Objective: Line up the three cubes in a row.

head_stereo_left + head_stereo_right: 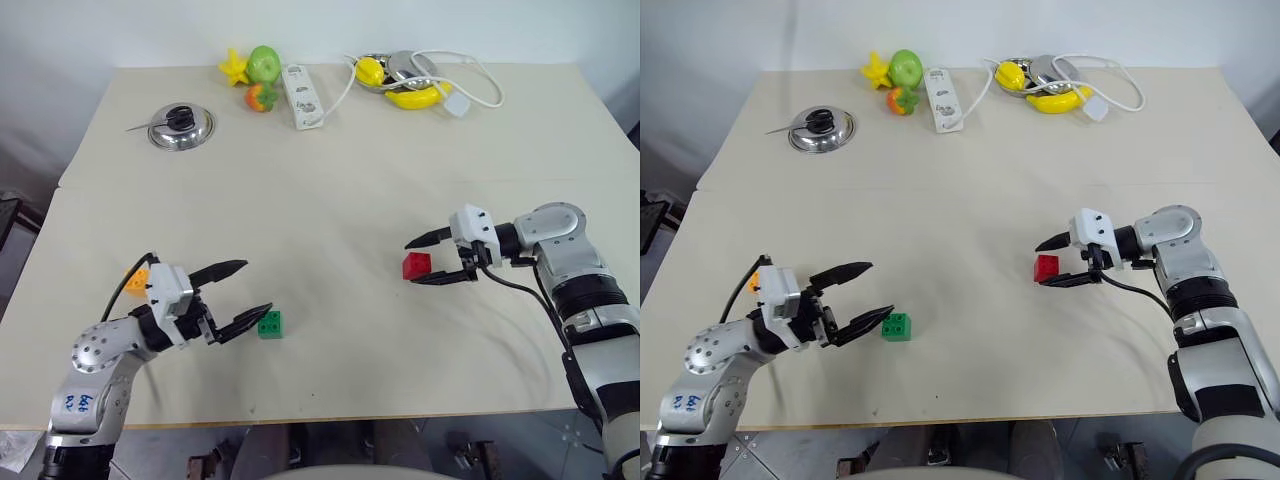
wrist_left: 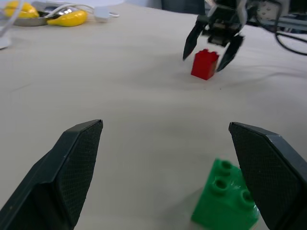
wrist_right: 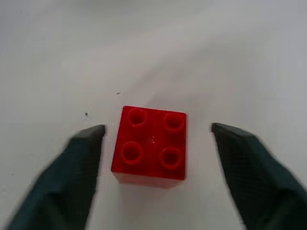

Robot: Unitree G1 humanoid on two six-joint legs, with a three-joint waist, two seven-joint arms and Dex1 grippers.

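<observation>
At the worktop's [image 1: 330,190] far edge lie toy fruits [image 1: 250,75], a power strip [image 1: 303,96] and a pot lid [image 1: 181,126]. The right end effector [image 1: 428,258] stands apart around the red cube [image 1: 416,265]; the left end effector [image 1: 240,290], also apart, is beside the green cube [image 1: 270,324].

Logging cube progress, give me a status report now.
Both grippers open: right gripper straddling red cube, gaps each side; left gripper beside green cube. Orange cube behind left arm. Cubes not in a row. Path clear.

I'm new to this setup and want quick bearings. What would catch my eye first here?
The right claw stands open around the red cube at mid-table, fingers apart from its sides. Near the front edge, the open left claw sits beside the green cube, with the orange cube behind that arm. Toy fruits and a steel lid line the far edge.
</observation>
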